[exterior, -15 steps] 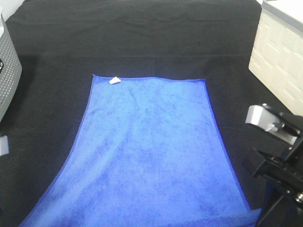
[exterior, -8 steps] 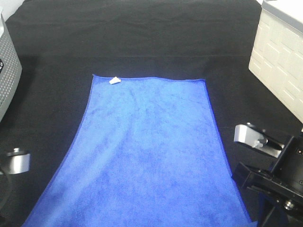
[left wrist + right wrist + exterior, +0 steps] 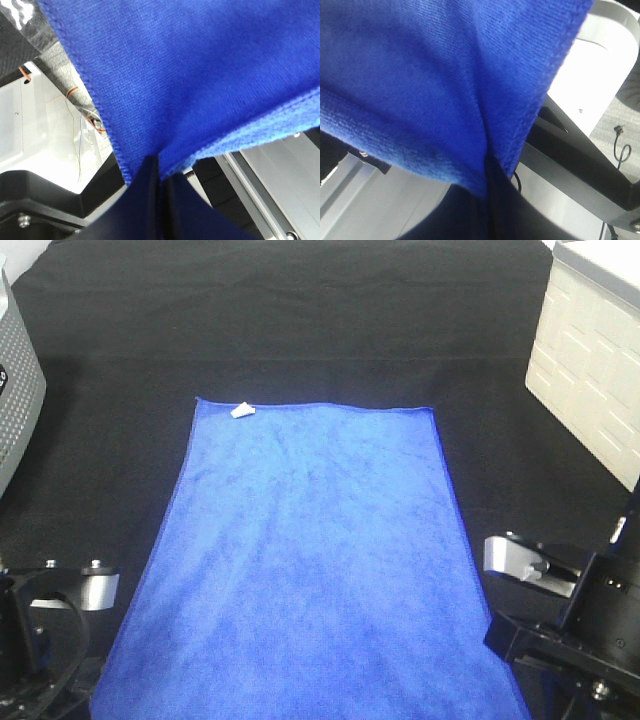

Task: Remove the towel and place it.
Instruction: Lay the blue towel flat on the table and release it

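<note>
— Black cloth (image 3: 300,320) covers the whole bench, and on it lies the big royal-blue rectangular microfibre towel (image 3: 310,560), spread flat. Which way does it run?

— Its long axis runs straight away from the robot. See the small white tag (image 3: 242,410)? That marks the far edge. The two corners at the end opposite the tag are the ones in hand.

— Both held?

— Looks so. The left gripper (image 3: 161,172) has its dark fingers closed on a stitched corner, on the tag's side of the towel. The right gripper (image 3: 487,165) is pinched on the other near corner, the side away from the tag.

— So neither arm is nearer?

— Even, I'd say. The towel stretches out ahead of both, so I'd guess any lift or pull has to go level, both together, or the tag end will skew.
</note>
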`<state>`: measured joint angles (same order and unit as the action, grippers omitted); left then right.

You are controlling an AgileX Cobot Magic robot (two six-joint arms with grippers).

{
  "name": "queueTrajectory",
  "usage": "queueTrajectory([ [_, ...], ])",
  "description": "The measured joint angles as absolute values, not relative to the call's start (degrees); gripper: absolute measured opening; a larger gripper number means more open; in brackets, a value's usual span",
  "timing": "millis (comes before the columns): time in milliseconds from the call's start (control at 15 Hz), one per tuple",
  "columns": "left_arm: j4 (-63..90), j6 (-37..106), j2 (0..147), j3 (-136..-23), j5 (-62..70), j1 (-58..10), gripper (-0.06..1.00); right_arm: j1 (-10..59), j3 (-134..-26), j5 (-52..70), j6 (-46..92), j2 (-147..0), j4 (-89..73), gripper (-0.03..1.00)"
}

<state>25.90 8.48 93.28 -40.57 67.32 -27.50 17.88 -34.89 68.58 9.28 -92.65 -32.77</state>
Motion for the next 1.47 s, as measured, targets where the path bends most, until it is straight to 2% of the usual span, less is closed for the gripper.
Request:
queueTrajectory([
  [267,26.4,8.5,97.3,-42.3,66.7,-27.6,0.0,17.9,-32.7,66.9,11.6,-98.4,-33.0,0.0],
  [600,26.8,8.5,98.5,-42.5,64.9,-33.3,0.0,17.8,-32.7,65.0,13.1,-103.2,-32.8,0.0],
  [933,27.7,8.5,101.4,-45.0,64.8,-33.8,0.0,17.8,-32.6,63.8,14.2,-105.4,-32.6,0.0],
  [1400,27.8,8.5,102.4,-45.6,64.1,-37.6,0.07,17.8,-32.5,63.4,14.5,-105.4,-32.6,0.04],
  [1467,28.0,8.5,102.4,-45.6,62.2,-39.5,0.15,17.8,-32.5,63.4,14.6,-105.4,-32.6,0.11],
])
